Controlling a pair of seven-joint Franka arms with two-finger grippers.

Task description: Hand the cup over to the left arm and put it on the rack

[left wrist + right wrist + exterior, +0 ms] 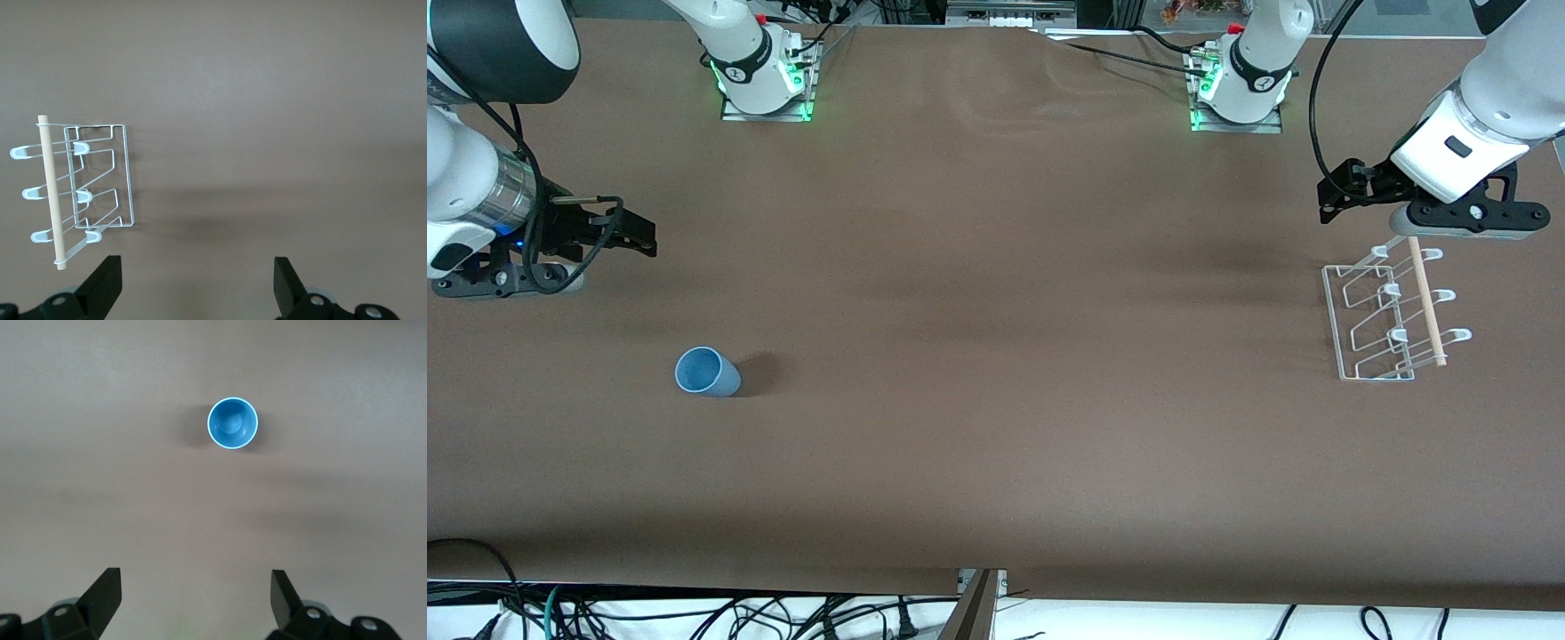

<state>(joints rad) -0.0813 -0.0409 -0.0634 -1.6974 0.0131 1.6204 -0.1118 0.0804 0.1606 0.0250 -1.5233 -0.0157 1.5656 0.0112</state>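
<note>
Across one brown table (996, 462) two white arms are reaching in from two bases along the edge farthest from the front camera. One left arm (1494, 98) is hanging over the table at its own end, and its left gripper (198, 283) is hovering above bare tabletop just beside the rack, two black fingers (107, 283) spread wide and gripping nothing. One right gripper (193, 600) is likewise hovering at the right arm's end of the table, its two fingers (103, 597) parted wide and empty. One rack (1392, 316) of clear acrylic and white wire is sitting on the table, carrying one wooden dowel (1426, 300) across its pegs. One light-blue cup (705, 372) is standing upright, mouth up, nearer to the front camera than the right gripper and well apart from the rack.
</note>
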